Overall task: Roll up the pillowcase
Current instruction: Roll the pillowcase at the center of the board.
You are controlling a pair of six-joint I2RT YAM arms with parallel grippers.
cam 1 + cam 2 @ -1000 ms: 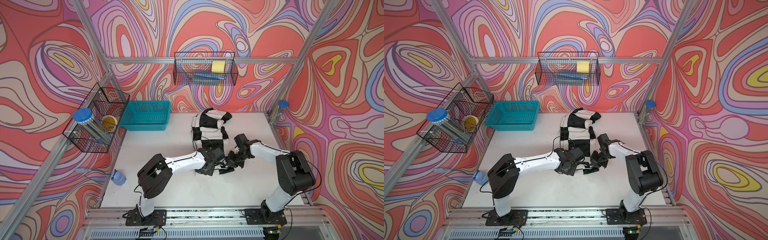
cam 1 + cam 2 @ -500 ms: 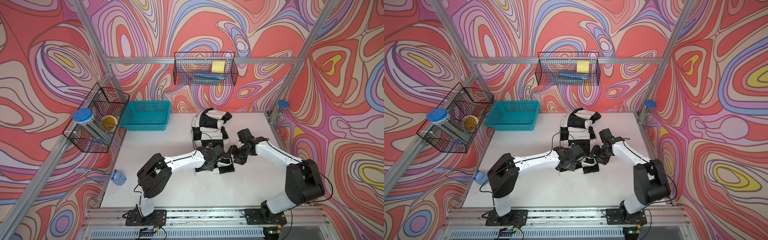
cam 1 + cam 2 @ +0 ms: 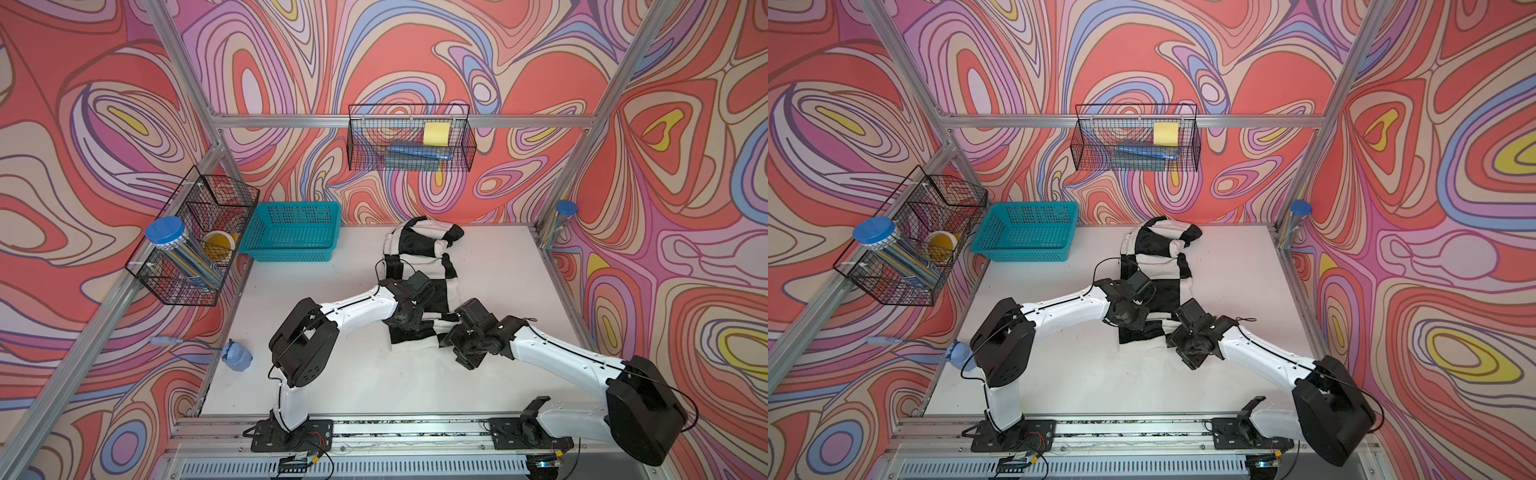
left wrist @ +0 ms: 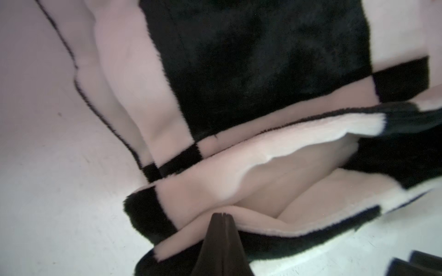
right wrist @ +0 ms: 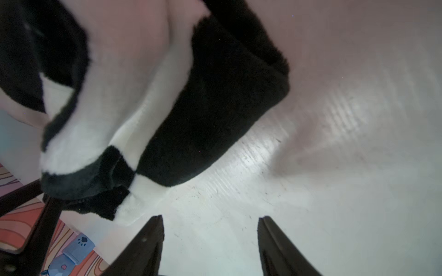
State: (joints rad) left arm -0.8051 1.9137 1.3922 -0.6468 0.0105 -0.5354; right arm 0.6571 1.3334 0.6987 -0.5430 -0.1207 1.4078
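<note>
At the centre of a top view, the pillowcase (image 3: pixel 415 243) lies in a crumpled strip on the table (image 3: pixel 332 374). The left claw (image 4: pixel 223 216) — pressed together — rests on its folded edge, likely anchoring the roll. The right claw (image 5: pixel 210 218) hangs spread over bare table, seemingly ready to take the corner.

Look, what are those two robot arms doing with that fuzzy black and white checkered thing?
They are meant to roll up a pillowcase. It lies in a long strip on the white table, its near end folded over in layers, not yet a tight roll. The left pincer is shut, its tip at that folded edge; whether it pinches cloth is unclear. The right pincer is open over bare table beside the near corner, holding nothing.
</note>
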